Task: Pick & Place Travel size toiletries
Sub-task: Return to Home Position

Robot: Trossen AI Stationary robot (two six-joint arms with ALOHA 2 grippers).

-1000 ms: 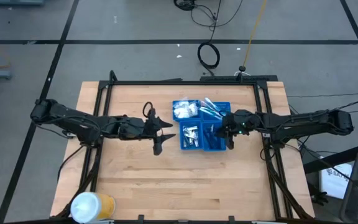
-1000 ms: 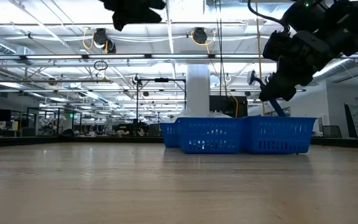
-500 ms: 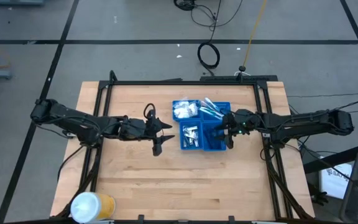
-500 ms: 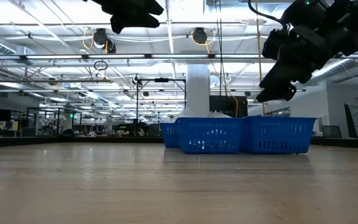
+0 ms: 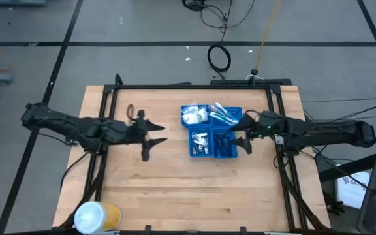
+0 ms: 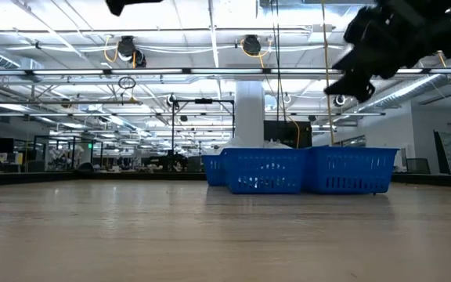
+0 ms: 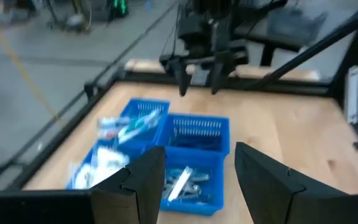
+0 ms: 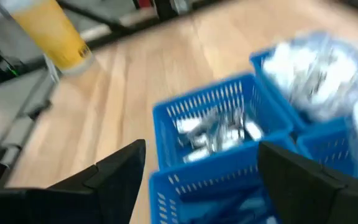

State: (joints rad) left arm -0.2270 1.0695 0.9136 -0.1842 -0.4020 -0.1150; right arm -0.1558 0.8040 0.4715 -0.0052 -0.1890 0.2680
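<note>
All the toiletries (image 5: 198, 138) are down in the blue tray (image 6: 268, 172), mid-worktop (image 5: 175, 189), sorted by kind: silver tubes (image 8: 219, 134) in one compartment, crinkly packets (image 5: 194, 117) beside them, pale sticks (image 5: 223, 116) next along, and the dark razors (image 5: 224, 146) in the compartment closest to the right arm. I can see nothing loose on the wood.

Handling-wise, my read is that these are featherweights. The tubes look slick and rounded, so pinch across the middle or they will squirt out. The packets are soft and will crumple; take them by a bunched edge. Sticks and razors are stiff and thin: grip mid-shaft, clear of the razor heads.

Right tool (image 5: 243, 141) hangs at the tray's right edge, fingers spread wide, nothing between them. Left tool (image 5: 153, 135) sits over bare wood left of the tray, only part open and empty. The white-and-yellow tub (image 5: 96, 216) stands at the front left corner, well apart from it all.

And the change. A second ago the right tool was over the razor compartment, low by the tray wall; now it has lifted. The left tool has slid away from the tray. The right arm is rising, the left pulling back, and the tray looks unmoved.
</note>
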